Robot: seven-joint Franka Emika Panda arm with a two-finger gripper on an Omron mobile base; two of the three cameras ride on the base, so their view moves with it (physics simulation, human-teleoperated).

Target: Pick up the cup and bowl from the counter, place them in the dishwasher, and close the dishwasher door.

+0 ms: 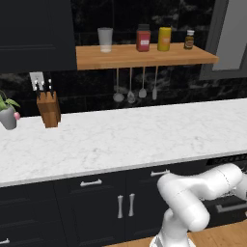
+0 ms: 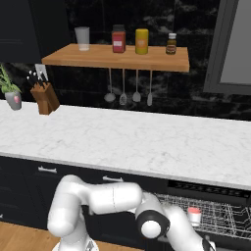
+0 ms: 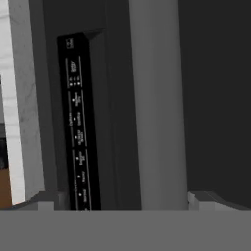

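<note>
Kitchen, dark-tiled, white marble bench point(image 2: 122, 142) across it. Left to right, I log: potted plant point(image 2: 11, 93); knife block point(image 2: 45, 98); wooden shelf point(image 2: 117, 58) carrying pale tumbler point(image 2: 82, 38), red jar point(image 2: 118, 39), yellow canister point(image 2: 141, 41), brown bottle point(image 2: 171, 44); four utensils point(image 2: 128, 93) hung beneath. Dishwasher point(image 2: 211, 188) sits open at right, wire rack point(image 2: 220, 215) pulled out, cup point(image 2: 194, 216) already standing in it. I judge the cup light, rigid, smooth, breakable; best held across its rim. Dishwasher door: stiff panel, to be pushed at its edge. Control strip point(image 3: 78, 127) carries white markings, too small to read. Pincer: fingertips barely visible, whether open or closed I cannot tell.
</note>
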